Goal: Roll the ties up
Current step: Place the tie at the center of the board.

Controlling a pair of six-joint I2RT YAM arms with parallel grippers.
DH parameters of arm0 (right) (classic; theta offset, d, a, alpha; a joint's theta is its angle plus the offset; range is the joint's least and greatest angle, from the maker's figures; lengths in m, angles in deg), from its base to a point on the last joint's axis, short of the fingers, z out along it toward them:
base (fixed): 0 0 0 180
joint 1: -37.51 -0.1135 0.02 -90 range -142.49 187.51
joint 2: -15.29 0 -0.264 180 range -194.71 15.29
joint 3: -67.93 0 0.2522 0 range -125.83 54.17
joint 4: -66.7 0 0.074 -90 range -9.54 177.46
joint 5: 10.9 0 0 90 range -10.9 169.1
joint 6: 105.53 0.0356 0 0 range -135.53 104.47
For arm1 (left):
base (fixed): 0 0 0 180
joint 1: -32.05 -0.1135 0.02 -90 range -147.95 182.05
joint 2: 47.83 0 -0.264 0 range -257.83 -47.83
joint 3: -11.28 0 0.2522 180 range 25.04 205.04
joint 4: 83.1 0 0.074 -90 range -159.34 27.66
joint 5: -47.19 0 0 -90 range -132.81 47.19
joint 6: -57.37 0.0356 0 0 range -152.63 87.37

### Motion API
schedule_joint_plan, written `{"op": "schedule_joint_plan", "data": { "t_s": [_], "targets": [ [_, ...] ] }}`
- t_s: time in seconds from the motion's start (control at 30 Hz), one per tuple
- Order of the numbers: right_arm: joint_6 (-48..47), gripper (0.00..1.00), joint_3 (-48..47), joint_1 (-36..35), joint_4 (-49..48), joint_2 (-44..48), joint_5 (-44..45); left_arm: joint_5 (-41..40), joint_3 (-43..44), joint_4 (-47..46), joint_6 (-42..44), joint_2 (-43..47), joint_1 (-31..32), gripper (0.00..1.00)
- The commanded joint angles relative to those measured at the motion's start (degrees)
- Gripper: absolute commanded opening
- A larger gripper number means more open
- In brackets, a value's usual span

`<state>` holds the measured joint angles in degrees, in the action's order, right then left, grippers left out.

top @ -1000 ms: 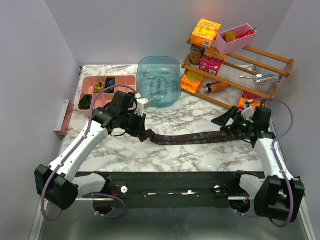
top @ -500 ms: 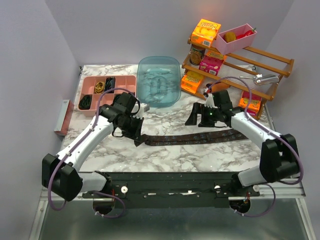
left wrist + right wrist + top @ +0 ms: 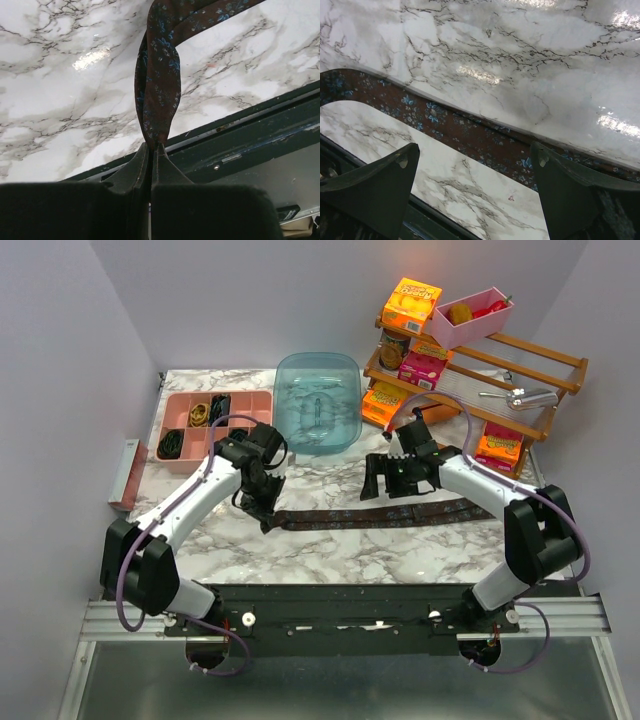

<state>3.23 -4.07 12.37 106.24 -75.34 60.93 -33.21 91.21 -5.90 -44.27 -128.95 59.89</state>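
— Looking at a robot lab test cell, not a home.
— Going by what?
— Noticing plain lilac walls [image 3: 220, 300] boxing in behind the blue tub [image 3: 317, 405], a wooden rack [image 3: 465, 387] of snack boxes right of it, and robot arms [image 3: 195, 502] bolted to a black rail [image 3: 340, 602] nearer than it.

The tie [image 3: 380, 515] is dark brown with tiny blue flowers. It's unrolled, lying flat across the 6 o'clock half of the table [image 3: 330, 550], running 9 to 3. Its 9 o'clock end is folded over, pinched in the left gripper [image 3: 151, 150] and lifted a bit.
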Motion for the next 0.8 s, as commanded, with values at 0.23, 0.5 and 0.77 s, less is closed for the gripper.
{"op": "schedule_joint_plan", "data": {
  "t_s": [0.23,0.5,0.77],
  "targets": [
    [-1.4,1.0,-2.3,-1.5,2.0,-2.4,3.8,-13.5,3.7,2.6,-3.2,-7.4,0.0,0.2],
    [-1.5,1.0,-2.2,-1.6,2.1,-2.7,3.9,-22.5,6.5,4.3,-4.9,-11.9,0.0,0.51],
    [-1.9,1.0,-2.0,-1.7,2.5,-2.0,4.7,-33.8,11.0,5.6,-7.2,-16.8,-0.1,0.94]
  ]
}}
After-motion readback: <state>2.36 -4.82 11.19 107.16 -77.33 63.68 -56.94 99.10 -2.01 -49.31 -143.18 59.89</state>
